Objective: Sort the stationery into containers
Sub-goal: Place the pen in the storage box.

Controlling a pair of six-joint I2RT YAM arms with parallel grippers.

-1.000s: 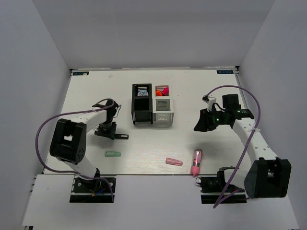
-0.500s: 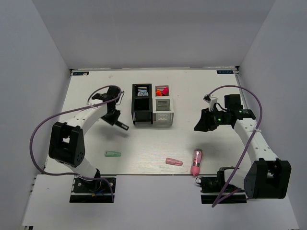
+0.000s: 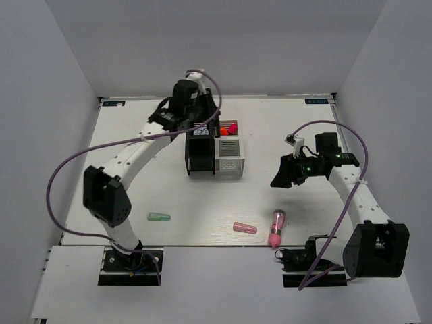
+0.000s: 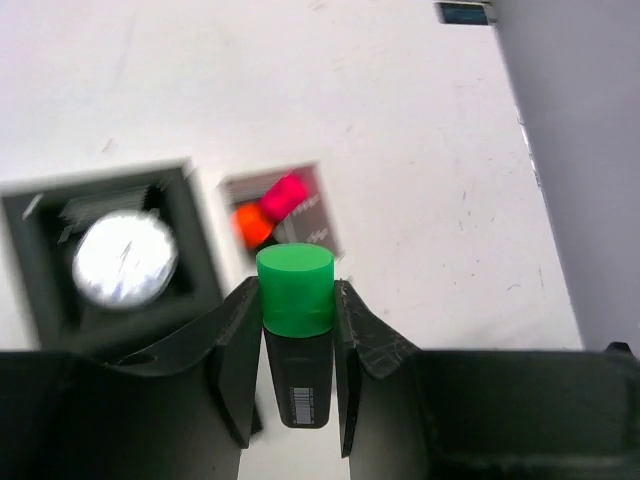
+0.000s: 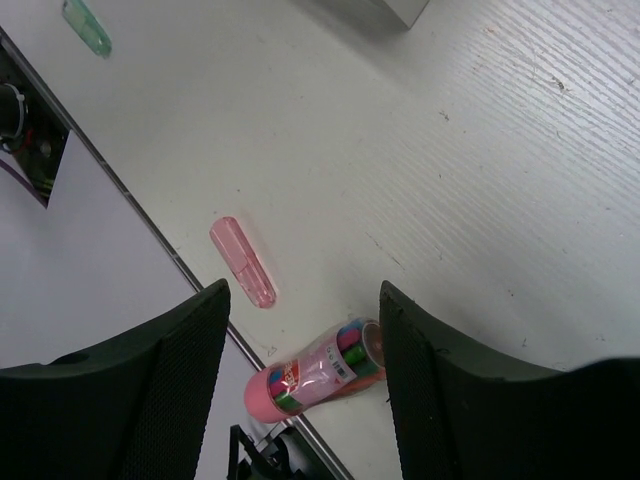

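- Capsule-shaped piece in pale green (image 3: 158, 217) lies flat on the table (image 3: 135, 135) on your far left, near the front edge and well apart from both boxes.
- Your left gripper (image 4: 296, 300) is pinching a black highlighter with a green cap (image 4: 297, 385). Its fingers (image 4: 236, 350) press on the barrel just below the cap. In the top view you find this arm stretched out over the two boxes.
- Under that gripper, the black organiser box (image 3: 200, 162) holds the blue-white tape roll (image 4: 125, 260) in its far compartment. The wrist view is blurred there.
- Touching its right side, the white-grey organiser box (image 3: 230, 162) has an orange cap (image 4: 251, 224) and a pink cap (image 4: 284, 194) side by side in its far compartment.
- Further right you see a pink capsule-shaped piece (image 3: 245, 228) lying near the front edge.
- Just beside it on the right, the fatter pink-clear tube (image 3: 276, 229) rests on its side, apart from the capsule.
- Your right gripper (image 5: 302, 300) hangs above the table on the right with its fingers (image 5: 190, 390) spread wide and nothing between them. The tube and the pink capsule show below it in its wrist view.
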